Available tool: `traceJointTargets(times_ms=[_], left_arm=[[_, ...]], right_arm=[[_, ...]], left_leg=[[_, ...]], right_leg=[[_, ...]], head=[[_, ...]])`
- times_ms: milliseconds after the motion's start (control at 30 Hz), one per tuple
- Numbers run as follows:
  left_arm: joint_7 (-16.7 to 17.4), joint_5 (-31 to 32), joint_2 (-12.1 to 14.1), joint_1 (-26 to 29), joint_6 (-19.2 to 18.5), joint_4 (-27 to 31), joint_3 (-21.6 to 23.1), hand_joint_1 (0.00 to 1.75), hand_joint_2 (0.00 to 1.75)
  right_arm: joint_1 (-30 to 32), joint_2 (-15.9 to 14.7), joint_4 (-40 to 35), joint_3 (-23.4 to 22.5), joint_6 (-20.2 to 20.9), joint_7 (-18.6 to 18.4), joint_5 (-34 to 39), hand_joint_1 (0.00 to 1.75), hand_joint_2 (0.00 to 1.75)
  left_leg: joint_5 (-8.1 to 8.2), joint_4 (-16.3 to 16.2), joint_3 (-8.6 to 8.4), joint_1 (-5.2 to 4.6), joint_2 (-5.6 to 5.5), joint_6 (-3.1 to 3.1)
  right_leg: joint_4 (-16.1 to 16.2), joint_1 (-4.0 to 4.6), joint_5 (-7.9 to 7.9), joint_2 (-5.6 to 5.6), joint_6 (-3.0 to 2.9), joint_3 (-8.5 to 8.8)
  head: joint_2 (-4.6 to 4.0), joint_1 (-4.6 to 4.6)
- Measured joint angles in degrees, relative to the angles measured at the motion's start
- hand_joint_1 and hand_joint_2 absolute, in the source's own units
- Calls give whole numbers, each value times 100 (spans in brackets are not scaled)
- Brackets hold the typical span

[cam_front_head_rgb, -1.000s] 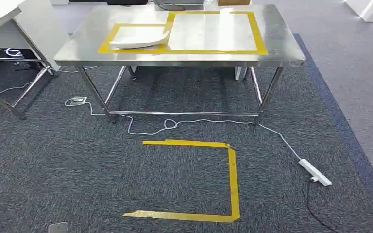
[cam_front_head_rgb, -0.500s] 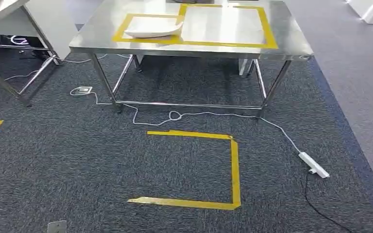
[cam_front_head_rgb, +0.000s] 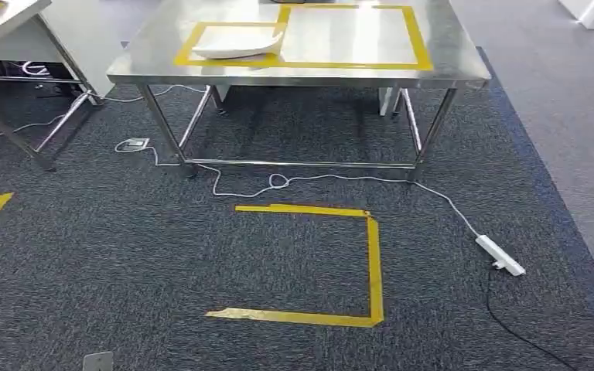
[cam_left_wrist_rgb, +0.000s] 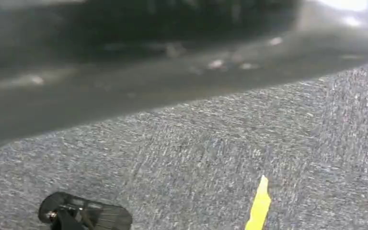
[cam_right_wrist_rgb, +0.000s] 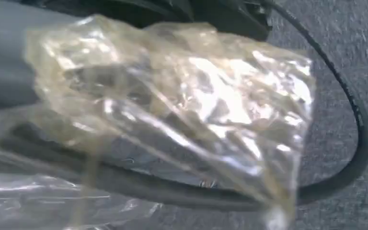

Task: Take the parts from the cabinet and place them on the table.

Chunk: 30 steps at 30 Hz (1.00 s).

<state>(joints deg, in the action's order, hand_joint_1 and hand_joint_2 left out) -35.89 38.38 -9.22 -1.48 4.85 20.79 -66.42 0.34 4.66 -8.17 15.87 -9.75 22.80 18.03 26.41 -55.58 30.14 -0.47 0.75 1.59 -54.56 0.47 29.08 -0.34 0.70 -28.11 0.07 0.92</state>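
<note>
steel table [cam_front_head_rgb: 302, 73], grey carpet [cam_front_head_rgb: 124, 255], seemingly bagged belt [cam_right_wrist_rgb: 172, 110]

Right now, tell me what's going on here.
The robot faces a steel table across grey carpet, with a yellow tape outline on the floor between them. Its right hand holds a part in a crinkled clear plastic bag with a black looped belt. A white part already lies in the table's smaller taped box. The larger box is bare.
</note>
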Motion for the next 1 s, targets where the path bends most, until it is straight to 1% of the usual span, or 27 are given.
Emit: traceJointTargets(times_ms=[67,100,200,667,700,733,767,800,833,867,900,933,967,1000], left_arm=[[0,0,0,3,0,0,0,0,0],[0,0,0,4,0,0,0,0,0],[0,0,0,3,0,0,0,0,0],[0,63,-2,2,15,0,-24,0,0],[0,72,2,0,17,0,-31,0,0],[0,87,9,-1,20,0,-37,0,0],[0,120,9,0,26,0,-44,0,0],[0,133,13,-1,33,0,-55,0,0],[0,153,0,-6,46,0,-68,0,0],[0,188,-6,-12,63,0,-81,0,0],[0,210,-7,-21,79,0,-85,0,0],[0,268,-9,-21,109,0,-87,0,0],[4,319,-15,-19,144,-4,-87,0,0],[5,361,-39,-19,192,-13,-87,0,0]], right_arm=[[-1,0,0,0,0,0,0,0,0],[0,0,0,0,-2,2,2,0,0],[1,0,0,0,-2,2,0,0,0],[-1,0,0,4,-18,2,-4,0,0],[-1,0,0,9,-26,2,-4,0,0],[-3,0,0,20,-24,2,-7,0,0],[-5,0,0,28,-22,2,-7,0,0],[-4,0,0,41,-20,0,-7,0,0],[-3,0,0,46,-20,-2,-4,0,0],[-5,-2,0,50,-24,0,-5,0,0],[-11,-2,0,52,-28,0,-7,0,0],[-9,-2,0,55,-28,-7,-13,0,0],[-10,-15,0,61,-28,-18,-35,0,0],[-10,-28,0,76,-20,-37,-52,0,0]], left_leg=[[-4,0,-2,5,0,-7],[-14,0,2,6,-1,-26],[-19,0,18,6,0,-35],[-18,-12,43,3,0,-45],[3,-57,55,-21,-1,-13],[1,-67,71,-26,-7,35],[-6,-61,86,-32,-10,48],[-23,-39,90,-32,-21,70],[-99,96,33,45,-34,88],[-125,138,17,62,-41,88],[-146,142,47,78,-65,106],[-150,133,76,86,-89,100],[-154,131,97,86,-105,93],[-165,125,119,86,-135,76]], right_leg=[[-13,4,1,-1,-10,-9],[-22,5,-3,-1,-17,-16],[-29,4,-8,0,-25,-20],[-29,-5,-12,0,-27,-53],[-8,-34,-37,1,8,-45],[-16,-36,-43,-7,26,5],[-15,-35,-47,-20,33,2],[8,-29,-62,-32,55,9],[-5,-1,-25,-35,61,14],[-98,-5,91,-4,81,-59],[-440,-12,342,21,104,-210],[-889,-42,577,25,139,-412],[-1364,-76,788,24,174,-625],[-1727,-107,906,24,203,-793]], head=[[0,0],[2,0],[0,0],[0,-2],[0,-2],[0,4],[0,9],[0,-2],[0,13],[0,-17],[0,-37],[0,-48],[0,-37],[0,-42]])
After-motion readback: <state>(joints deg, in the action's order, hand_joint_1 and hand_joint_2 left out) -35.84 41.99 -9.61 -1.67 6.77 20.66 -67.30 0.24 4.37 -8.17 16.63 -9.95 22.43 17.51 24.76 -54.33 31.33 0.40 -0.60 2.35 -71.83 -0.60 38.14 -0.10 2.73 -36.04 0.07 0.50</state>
